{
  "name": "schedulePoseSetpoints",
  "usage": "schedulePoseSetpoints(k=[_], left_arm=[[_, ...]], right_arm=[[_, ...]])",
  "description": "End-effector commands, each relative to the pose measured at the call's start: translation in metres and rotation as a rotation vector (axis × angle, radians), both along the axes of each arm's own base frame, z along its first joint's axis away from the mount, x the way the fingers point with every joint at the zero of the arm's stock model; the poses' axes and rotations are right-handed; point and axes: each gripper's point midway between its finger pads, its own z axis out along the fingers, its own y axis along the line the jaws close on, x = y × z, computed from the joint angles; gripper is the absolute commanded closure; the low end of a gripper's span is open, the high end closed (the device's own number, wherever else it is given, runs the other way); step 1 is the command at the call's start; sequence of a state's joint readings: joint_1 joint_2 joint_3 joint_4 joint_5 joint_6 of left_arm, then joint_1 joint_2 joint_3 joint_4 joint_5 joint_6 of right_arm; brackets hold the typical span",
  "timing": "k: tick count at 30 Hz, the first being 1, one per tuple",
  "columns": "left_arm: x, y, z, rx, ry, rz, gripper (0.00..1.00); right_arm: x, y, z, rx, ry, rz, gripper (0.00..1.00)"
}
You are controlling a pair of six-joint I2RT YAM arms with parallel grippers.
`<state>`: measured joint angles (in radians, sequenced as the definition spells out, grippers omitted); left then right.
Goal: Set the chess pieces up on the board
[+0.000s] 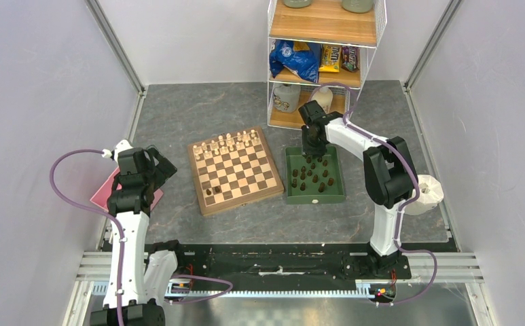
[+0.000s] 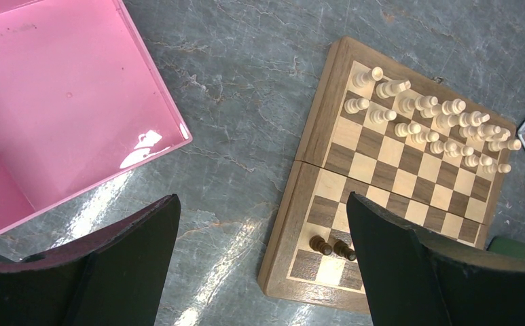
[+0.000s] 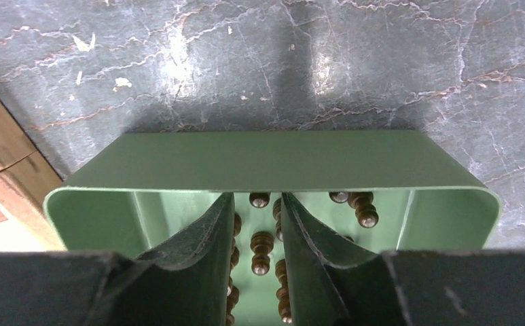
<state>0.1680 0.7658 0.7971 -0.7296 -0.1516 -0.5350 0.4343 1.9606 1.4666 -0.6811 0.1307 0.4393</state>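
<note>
The board (image 1: 246, 182) lies mid-table with pale chessmen (image 1: 227, 144) along its far rows. Two dark-brown chess pieces (image 1: 212, 191) stand near its near-left corner; they also show in the left wrist view (image 2: 332, 248). Several more dark pieces (image 1: 312, 178) stand in a dark-green tray (image 1: 338, 193) to the right of the board. My right gripper (image 1: 312, 152) is lowered into the tray's far end. In the right wrist view the gripper (image 3: 257, 204) is narrowly open, with one dark piece (image 3: 260, 251) standing between the fingers, apart from both. My left gripper (image 2: 259, 231) is wide open and empty, above the table left of the board (image 2: 314, 129).
A pink box (image 1: 107, 192) sits under the left arm and shows in the left wrist view (image 2: 62, 102). A wire shelf (image 1: 324, 61) with snack bags and a mug stands behind the tray. A white roll (image 1: 428, 190) lies at the right, by the right arm.
</note>
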Motion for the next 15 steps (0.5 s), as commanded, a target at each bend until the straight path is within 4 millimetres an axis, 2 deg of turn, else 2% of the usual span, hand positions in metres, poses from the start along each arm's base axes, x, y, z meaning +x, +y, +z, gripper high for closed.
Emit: schedulePoseSetpoints(k=[1,15], left_arm=[[0.0063,-0.0001,0.0056,-0.016,-0.038,0.01,0.01],[0.0065,-0.0006,0.0058,-0.017,-0.039,0.007,0.01]], right_arm=[[0.0089,-0.0006,-0.003,-0.007,-0.011,0.005,0.62],[0.0076,-0.0013,-0.0099,-0.015,0.005,0.003,0.66]])
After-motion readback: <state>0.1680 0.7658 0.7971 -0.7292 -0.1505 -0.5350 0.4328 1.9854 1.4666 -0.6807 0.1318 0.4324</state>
